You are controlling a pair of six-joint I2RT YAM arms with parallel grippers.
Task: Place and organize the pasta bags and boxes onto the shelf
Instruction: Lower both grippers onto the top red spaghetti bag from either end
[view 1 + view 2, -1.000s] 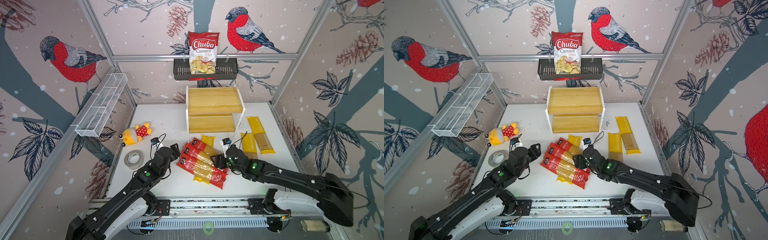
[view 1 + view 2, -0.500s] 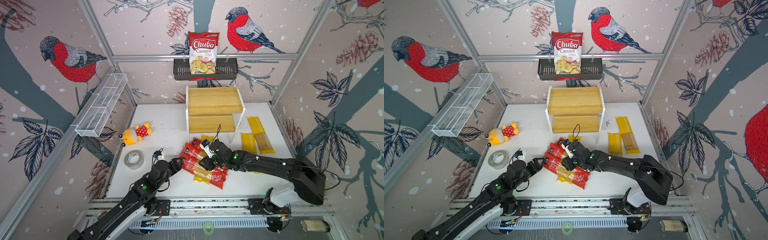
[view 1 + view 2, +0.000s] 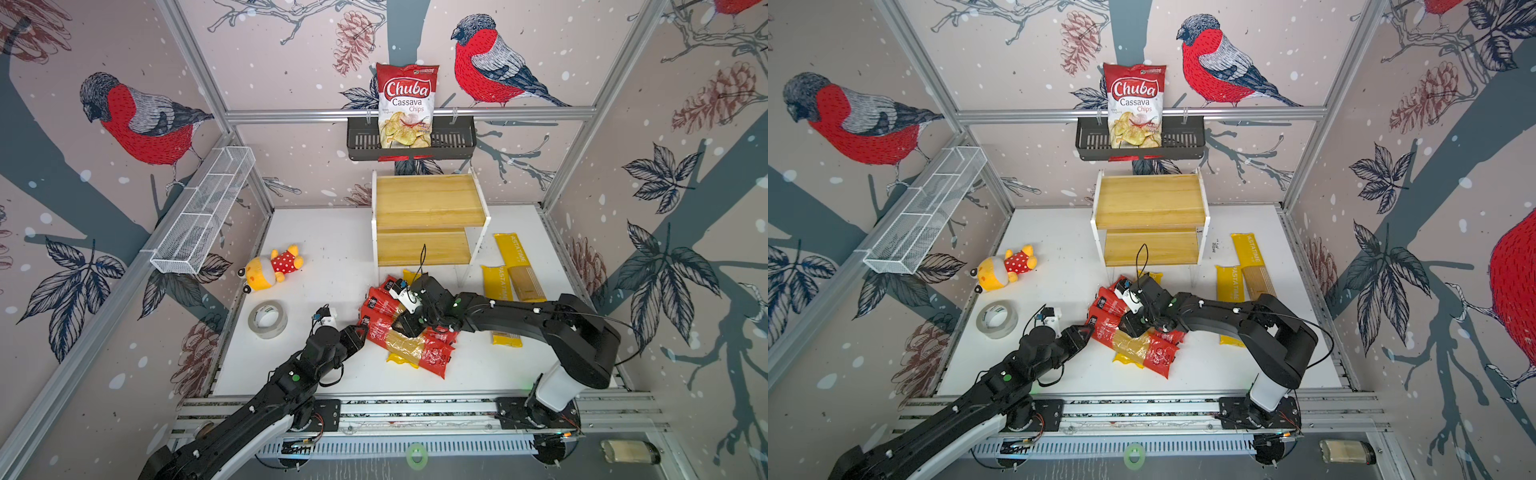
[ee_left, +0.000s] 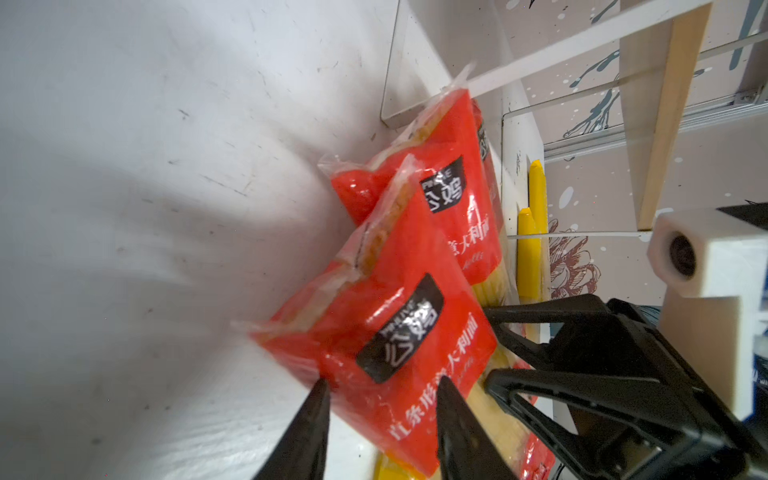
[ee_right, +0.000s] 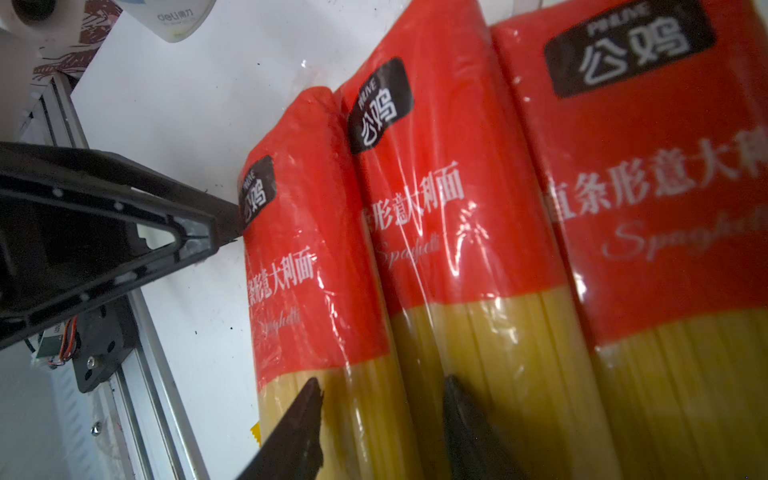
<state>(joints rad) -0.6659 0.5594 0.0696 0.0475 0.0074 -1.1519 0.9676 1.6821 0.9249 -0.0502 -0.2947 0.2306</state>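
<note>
Both top views are bright and evenly lit; soft shadows fall on the white counter (image 3: 332, 249), and straight frame rails (image 3: 291, 116) bow toward the edges. The 2 wrist views are motion-blurred, with glare streaking the film of the red packs (image 5: 457, 187).

Both top views looked down from high in front, over the whole table (image 3: 328, 249). Both wrist cameras sat close to the red packs (image 5: 457, 208).

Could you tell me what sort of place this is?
Probably a robot lab cell staged as a pantry: wallpapered panels in an aluminium frame, two arms mounted on a front rail, and a wooden shelf on a white table.
</note>
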